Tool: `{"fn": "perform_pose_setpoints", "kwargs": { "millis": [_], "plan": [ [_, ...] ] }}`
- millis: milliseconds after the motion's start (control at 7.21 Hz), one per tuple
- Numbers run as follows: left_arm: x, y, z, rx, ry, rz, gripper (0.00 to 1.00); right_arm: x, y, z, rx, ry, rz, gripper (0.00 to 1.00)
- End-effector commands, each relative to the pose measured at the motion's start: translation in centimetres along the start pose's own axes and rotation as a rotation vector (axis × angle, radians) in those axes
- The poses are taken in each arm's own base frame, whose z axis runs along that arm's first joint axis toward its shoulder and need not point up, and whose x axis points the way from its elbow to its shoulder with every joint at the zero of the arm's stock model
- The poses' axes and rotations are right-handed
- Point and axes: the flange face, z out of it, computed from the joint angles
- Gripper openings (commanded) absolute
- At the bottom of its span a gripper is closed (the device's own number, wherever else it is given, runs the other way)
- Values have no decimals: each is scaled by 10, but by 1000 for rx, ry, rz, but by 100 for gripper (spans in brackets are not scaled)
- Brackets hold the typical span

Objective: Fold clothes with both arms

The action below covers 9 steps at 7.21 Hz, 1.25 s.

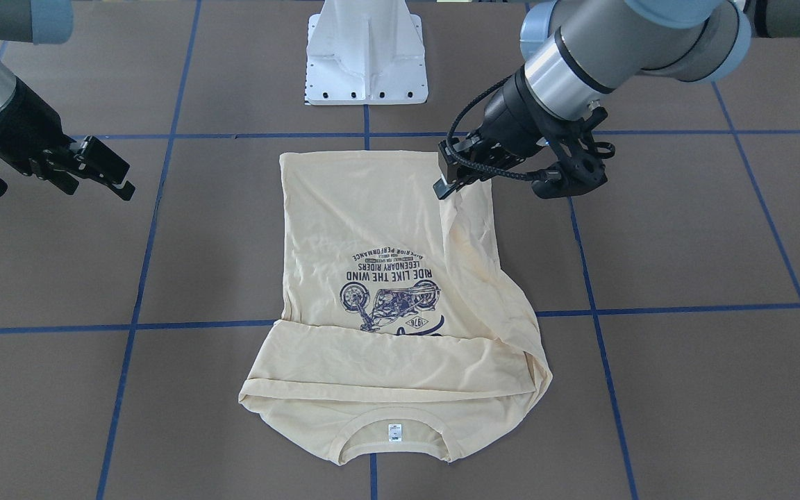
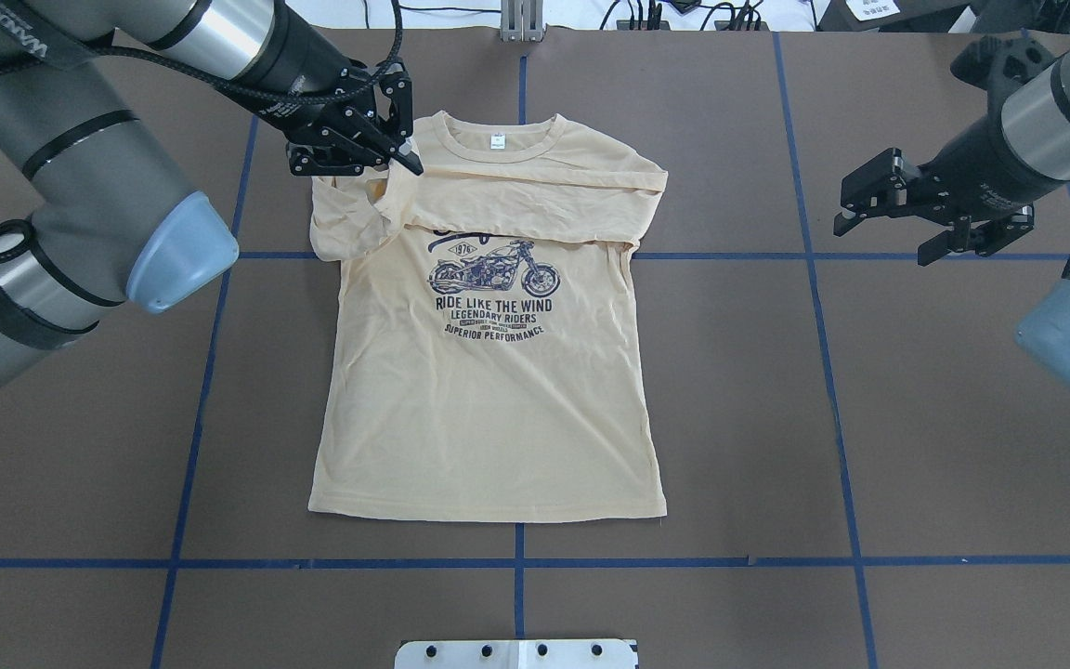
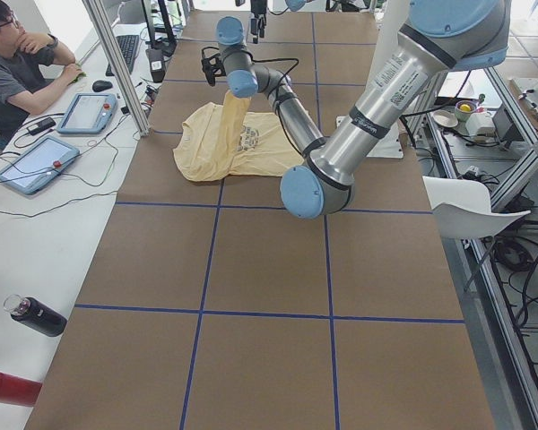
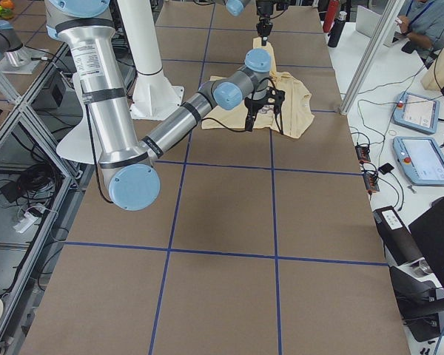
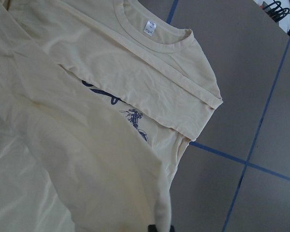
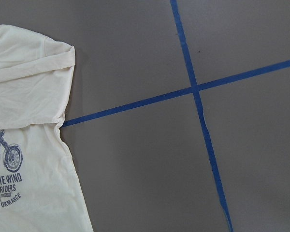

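Cream-yellow on brown in the front-facing view: shows the shirt (image 1: 365, 222) lying print-up on the tabletop (image 1: 685, 243), collar (image 1: 389, 425) at the end far from the white pedestal (image 1: 367, 52), one sleeve folded flat across the chest. Shows the left gripper (image 1: 443, 185) clenched on the other sleeve (image 1: 473, 236), holding it raised off the cloth, and the right gripper (image 1: 98, 177) released, well apart from the shirt.

Overhead: puts the left gripper (image 2: 400, 160) just beside the collar (image 2: 498, 139), pinching the bunched sleeve (image 2: 358, 209) at the shirt's left shoulder, with the hem flat at the near end. Finds the right gripper (image 2: 879, 218) with jaws spread over bare tabletop, far to the right.

From the left end: catches the sleeve (image 3: 231, 121) hanging as a strip below the wrist of the left arm (image 3: 377, 98), and a person (image 3: 18, 63) sitting at a side desk.

From the right end: sets the near arm's gripper (image 4: 250, 118) high beside the shirt (image 4: 296, 103).

Left wrist: looks down on the folded sleeve (image 5: 150, 87) and white neck label (image 5: 151, 27), held cloth filling the left, a dark fingertip (image 5: 159, 227) at the bottom edge.

Right wrist: takes in the shirt's edge (image 6: 29, 106) at left and crossed blue tape (image 6: 193, 89) on the tabletop.
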Motion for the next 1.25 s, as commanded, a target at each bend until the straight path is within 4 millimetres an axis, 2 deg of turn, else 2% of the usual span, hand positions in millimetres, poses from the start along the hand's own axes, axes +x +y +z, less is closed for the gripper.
{"fn": "perform_pose_setpoints", "kwargs": {
  "millis": [0,139,277,555,832,1109],
  "plan": [
    [16,-6,7,0,2,-15,0,1,0,-2,3,-2,2,100],
    [20,-7,10,-1,1,-18,0,3,-1,-3,5,-2,4,99],
    [26,-12,21,-5,-2,-26,0,3,-1,-3,5,-2,4,100],
    [26,-25,43,-12,27,-48,0,4,-2,-3,5,0,7,99],
    [56,-22,73,26,39,-61,0,9,-2,-2,3,5,13,100],
    [58,-14,104,31,64,-77,0,11,-2,-2,4,6,15,99]
  ]
}}
